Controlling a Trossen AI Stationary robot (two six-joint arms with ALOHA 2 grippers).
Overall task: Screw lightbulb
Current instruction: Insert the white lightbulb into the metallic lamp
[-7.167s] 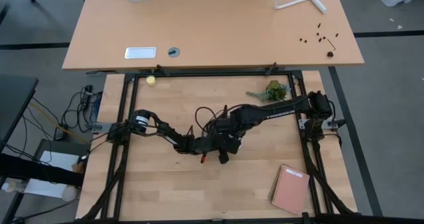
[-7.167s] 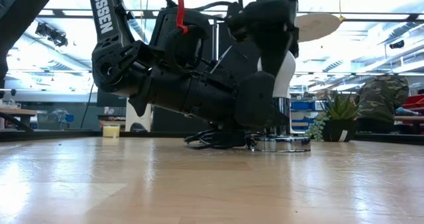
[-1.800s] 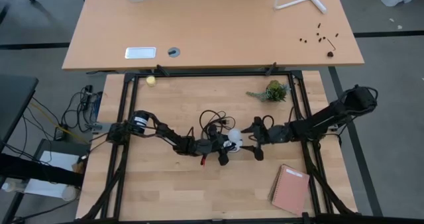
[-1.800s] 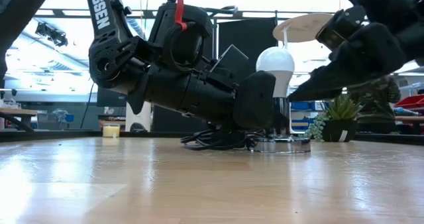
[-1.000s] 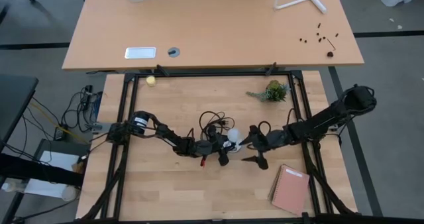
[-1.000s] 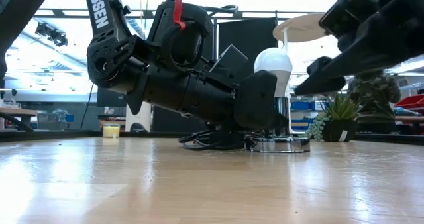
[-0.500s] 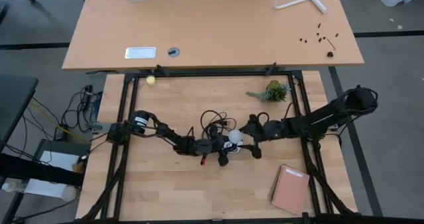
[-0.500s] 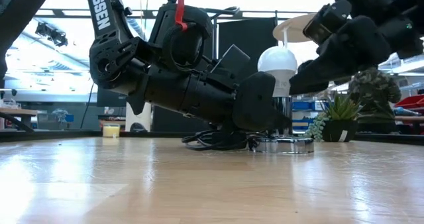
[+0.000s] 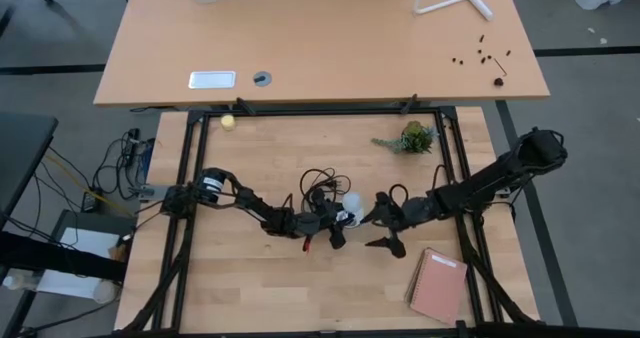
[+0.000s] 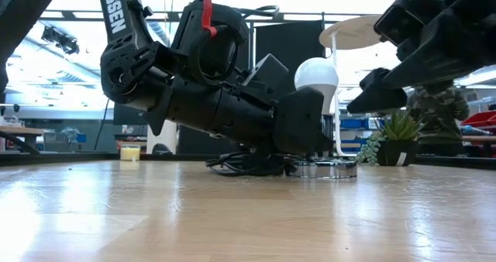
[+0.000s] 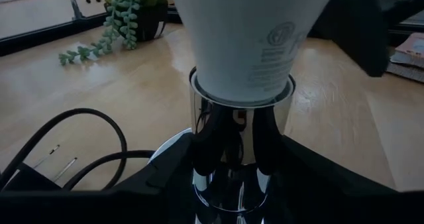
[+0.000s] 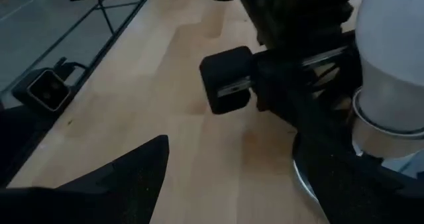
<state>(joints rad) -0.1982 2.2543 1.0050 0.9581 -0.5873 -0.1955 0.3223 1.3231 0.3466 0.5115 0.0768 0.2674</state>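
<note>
Currently the lightbulb, smooth, white and pear-shaped, is standing upright in the shiny chrome socket near the middle of the pale wooden desk. The left gripper jaws are clamping the socket's neck. The right gripper is hanging just beside the bulb, jaws spread wide, empty.

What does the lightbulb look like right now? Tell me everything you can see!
The lightbulb is white, smooth and pear-shaped, with small grey print on its lower part. It stands upright, round end up, in a shiny metal socket near the table's middle. The left gripper clamps the socket's neck just below the bulb. The right gripper hangs open beside the bulb, not touching it. The bulb's screw base is hidden inside the socket.
</note>
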